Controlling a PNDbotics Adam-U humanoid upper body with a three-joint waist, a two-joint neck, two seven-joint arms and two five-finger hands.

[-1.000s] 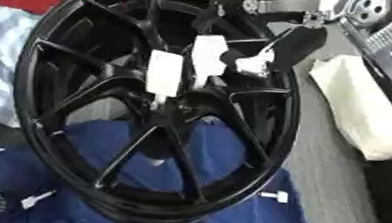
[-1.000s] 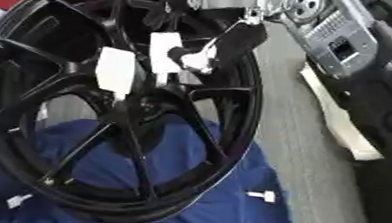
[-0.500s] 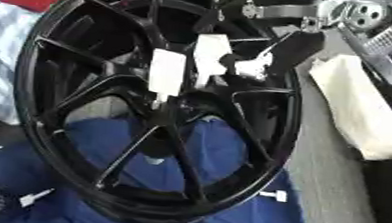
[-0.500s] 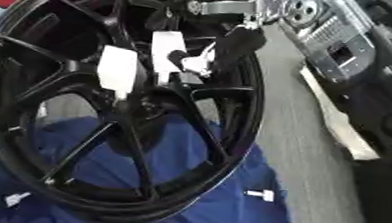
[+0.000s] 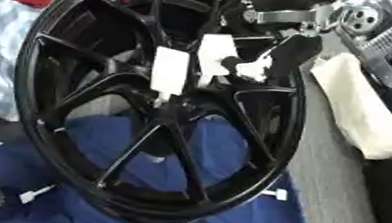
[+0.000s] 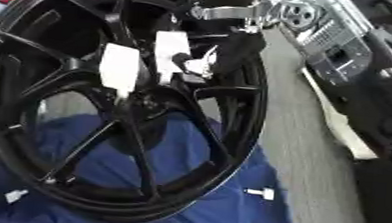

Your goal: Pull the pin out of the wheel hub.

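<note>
The right robot hand (image 5: 265, 64) reaches into the black wheel hub (image 5: 161, 105), its black-tipped fingers curled at the centre; the grasp itself is unclear.

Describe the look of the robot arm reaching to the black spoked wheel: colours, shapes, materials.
The right arm is mostly black, with a flat silver metal bracket and a round silver joint. The right hand is black with white patches. No cables or markings can be made out.
</note>
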